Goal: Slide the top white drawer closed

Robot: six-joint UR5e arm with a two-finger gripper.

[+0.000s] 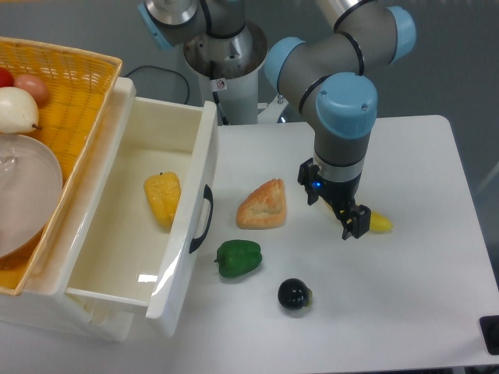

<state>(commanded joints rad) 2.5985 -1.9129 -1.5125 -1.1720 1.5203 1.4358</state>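
Note:
The top white drawer (184,226) stands pulled far out to the right, its cream inside showing. Its flat front panel carries a black curved handle (204,219). A yellow pepper (161,198) lies inside it. My gripper (338,212) hangs over the table to the right of the drawer, well apart from its front. The fingers (352,224) point down, well above a small yellow thing (380,224) on the table. They hold nothing.
A croissant-like pastry (263,206), a green pepper (238,258) and a small black fruit (293,294) lie on the white table (421,296) between drawer front and gripper. A yellow woven basket (74,93) with fruit and a glass bowl sits above the drawer.

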